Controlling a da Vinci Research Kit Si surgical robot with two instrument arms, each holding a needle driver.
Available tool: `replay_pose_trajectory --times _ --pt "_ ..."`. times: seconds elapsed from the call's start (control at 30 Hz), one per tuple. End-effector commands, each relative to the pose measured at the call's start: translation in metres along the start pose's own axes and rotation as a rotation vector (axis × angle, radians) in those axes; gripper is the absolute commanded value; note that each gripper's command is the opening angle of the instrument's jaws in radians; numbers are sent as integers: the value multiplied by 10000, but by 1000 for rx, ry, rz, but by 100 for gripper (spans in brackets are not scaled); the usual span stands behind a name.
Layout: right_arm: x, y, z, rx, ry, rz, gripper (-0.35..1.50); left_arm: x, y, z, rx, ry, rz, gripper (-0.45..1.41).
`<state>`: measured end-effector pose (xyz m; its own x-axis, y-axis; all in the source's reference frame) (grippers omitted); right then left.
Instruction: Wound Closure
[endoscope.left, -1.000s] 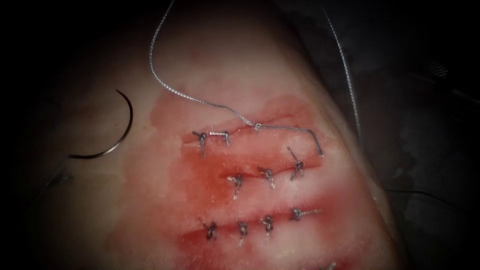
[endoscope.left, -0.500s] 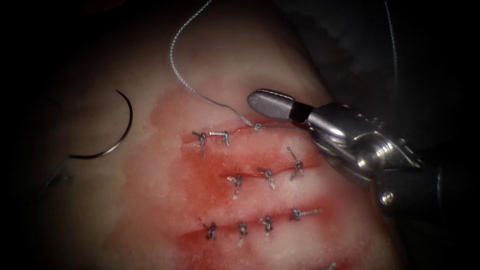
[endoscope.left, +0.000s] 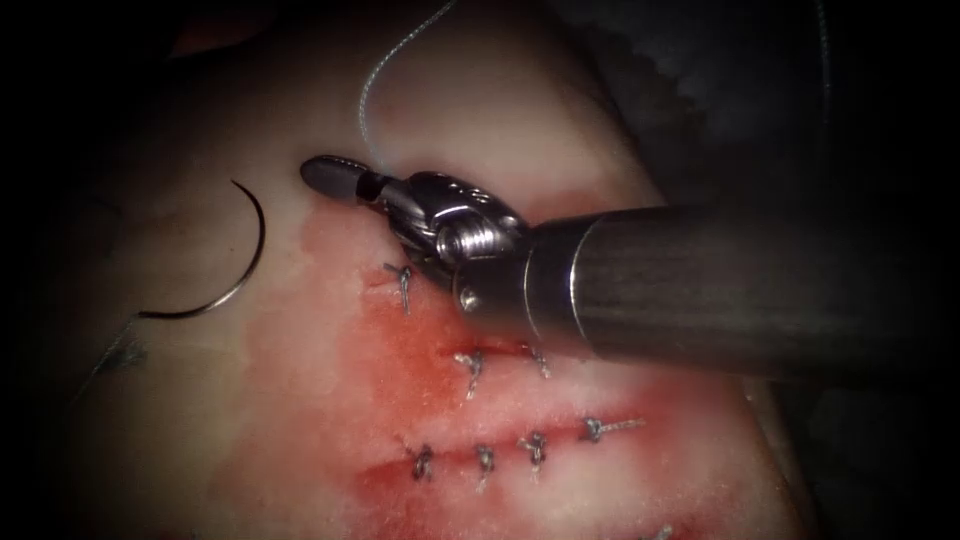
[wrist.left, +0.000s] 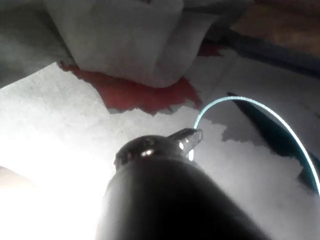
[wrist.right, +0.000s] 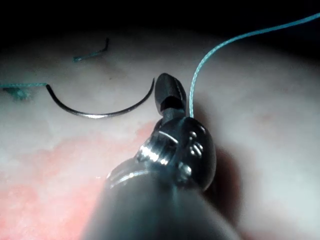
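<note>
- Left arm's tool (wrist.left: 192, 136) looks clamped on the thread (wrist.left: 260, 107), which arcs away from its tip, probably to hold the strand up off the wound.
- Needle (endoscope.left: 245, 260) lies loose on the tissue (endoscope.left: 180, 420), well left of the cut (endoscope.left: 500, 350), in neither tool and not in the tissue. It looks parked out of the way.
- Right arm's tool (endoscope.left: 335, 177) reaches across the upper cut with its jaws closed. The thread runs just beside them, and I see nothing gripped.
- Knotted stitches (endoscope.left: 484, 460) cross the lower cuts amid red fluid (endoscope.left: 400, 350).
</note>
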<state>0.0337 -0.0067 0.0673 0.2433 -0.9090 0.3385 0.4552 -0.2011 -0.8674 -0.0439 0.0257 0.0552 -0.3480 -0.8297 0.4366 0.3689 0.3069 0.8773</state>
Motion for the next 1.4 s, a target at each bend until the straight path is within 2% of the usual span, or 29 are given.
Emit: replay_pose_trajectory --times 0.03,0.1,0.17,0.23,0.37,0.53,0.67,0.73,0.8,0.87,0.9,1.0,1.1,1.17,1.3,1.4 --pt "-2 -15 21 4 -17 -1 -35 -8 -3 3 6 -2 -2 -45" --pt "0 -28 24 11 -30 13 -35 -2 -7 -9 12 1 -23 -45" --pt "-2 -39 17 39 -59 7 -35 13 -12 -38 -7 45 -62 -45" --pt "-7 -41 10 41 -55 9 -35 21 -14 -60 -32 82 -104 -45" --pt "-24 -44 -4 -2 -89 27 -10 29 -13 -91 -85 130 -211 -45" --pt "-35 -46 -13 7 -153 43 -8 49 -8 -116 -98 145 -285 -45" --pt "-40 -44 -16 -22 -203 52 -6 81 5 -131 -29 276 -357 -45" --pt "-43 -41 -17 -35 -213 68 -6 103 15 -138 20 340 -346 -45" --pt "-46 -39 -19 -42 -219 73 -5 113 17 -142 52 388 -349 -45" --pt "-49 -37 -22 -54 -230 76 -5 117 17 -146 61 427 -376 -45" --pt "-51 -35 -25 -71 -245 81 0 118 20 -149 36 446 -373 -45" --pt "-55 -31 -32 -126 -254 85 2 115 31 -149 -15 438 -354 -45" --pt "-53 -28 -45 -204 -244 84 34 102 47 -145 -49 405 -347 -45" --pt "-51 -25 -53 -213 -234 85 42 94 58 -142 -61 378 -327 -45" --pt "-48 -18 -63 -223 -222 89 44 80 79 -133 -82 331 -284 -45" --pt "-47 -13 -68 -238 -205 90 36 75 92 -124 -103 291 -247 -45"
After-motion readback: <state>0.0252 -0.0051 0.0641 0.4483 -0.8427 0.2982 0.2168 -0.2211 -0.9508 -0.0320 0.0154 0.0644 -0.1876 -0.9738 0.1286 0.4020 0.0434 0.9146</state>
